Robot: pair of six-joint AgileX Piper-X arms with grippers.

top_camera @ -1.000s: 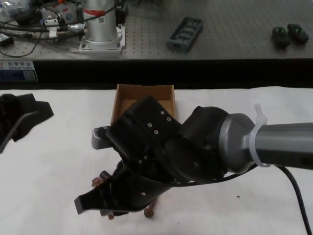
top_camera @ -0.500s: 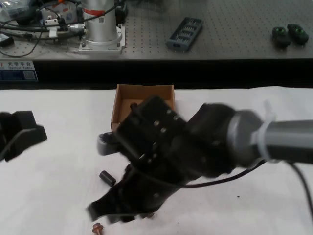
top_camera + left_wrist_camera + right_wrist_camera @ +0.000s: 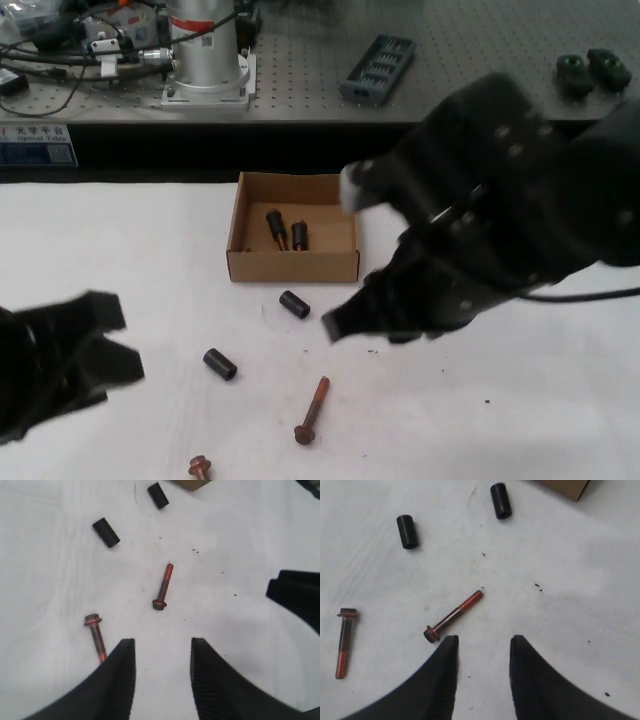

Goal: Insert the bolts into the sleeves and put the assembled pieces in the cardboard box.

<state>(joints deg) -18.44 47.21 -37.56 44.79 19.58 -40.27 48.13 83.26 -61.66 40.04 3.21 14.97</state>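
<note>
Right tool [image 3: 484, 639] is spread open with nothing in it, hanging over the white-covered tabletop [image 3: 500, 420]. Just off its fingertips sits one copper-coloured flanged bolt [image 3: 454, 616], lying flat and on a slant. Its head end is closest to the tool, and its shank points away toward the two short black cylindrical sleeves [image 3: 407, 531] [image 3: 500, 501].

Left tool [image 3: 162, 641] is open and empty too, with the second copper-coloured bolt [image 3: 95, 635] right beside one of its fingers.

So my read is that the right arm is nearer the middle bolt and the left arm is nearer the outer one. Whichever goes first will need its fingers across that slanted shank, not along it.

Further out, the sleeves are loose on the cloth and well apart from each other, one of them near the front wall of the small brown cardboard box [image 3: 293, 267]. Inside the box there are already two assembled pieces [image 3: 275, 228] [image 3: 299, 235], so this looks about halfway done to me.

Writing-wise, none of the parts or the box has any that I can see. There's a small blue-and-white label plate [image 3: 38, 143] on the edge of the grey perforated tabletop at the back [image 3: 480, 90], but its print is too small to read.
</note>
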